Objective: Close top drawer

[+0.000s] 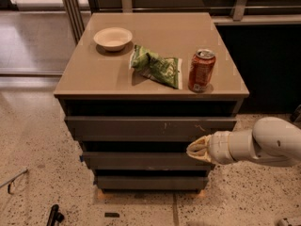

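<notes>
The top drawer [150, 126] is the widest dark grey-brown front, right under the tan cabinet top, with small pale scratches right of centre. It stands slightly forward of the cabinet, with a dark gap above it. My gripper [197, 149] comes in from the right on a white arm [263, 142]. Its pale fingertips are pressed together with nothing between them. It appears just below the drawer's lower right edge, in front of the gap above the second drawer [141, 160].
On the cabinet top [94, 74] are a white bowl [113, 37], a green chip bag [156, 66] and a red soda can [201, 70]. A third drawer [148, 182] lies lower. Speckled floor surrounds the cabinet, with a dark object [54, 215] at bottom left.
</notes>
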`<state>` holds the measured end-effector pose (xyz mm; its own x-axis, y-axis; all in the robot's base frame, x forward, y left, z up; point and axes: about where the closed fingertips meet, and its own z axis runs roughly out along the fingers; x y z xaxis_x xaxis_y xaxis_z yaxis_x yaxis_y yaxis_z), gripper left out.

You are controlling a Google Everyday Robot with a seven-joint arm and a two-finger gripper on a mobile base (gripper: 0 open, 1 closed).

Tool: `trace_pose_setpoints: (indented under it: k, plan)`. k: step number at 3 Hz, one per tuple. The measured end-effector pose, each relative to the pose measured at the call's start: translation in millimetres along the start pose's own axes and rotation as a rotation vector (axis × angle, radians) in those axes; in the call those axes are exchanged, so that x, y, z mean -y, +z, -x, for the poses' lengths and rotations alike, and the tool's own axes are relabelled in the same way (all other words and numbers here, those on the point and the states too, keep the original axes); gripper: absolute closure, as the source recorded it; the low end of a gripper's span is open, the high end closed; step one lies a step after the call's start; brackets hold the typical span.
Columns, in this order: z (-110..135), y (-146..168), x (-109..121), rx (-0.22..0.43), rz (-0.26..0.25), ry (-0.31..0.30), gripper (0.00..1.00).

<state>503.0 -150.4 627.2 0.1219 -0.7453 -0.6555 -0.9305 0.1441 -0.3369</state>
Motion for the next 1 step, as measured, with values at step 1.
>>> trace_pose_setpoints:
  k: [1]
  plan:
    - [14.7,-14.2,-38.6,0.056,0.148,0.066,1.00]
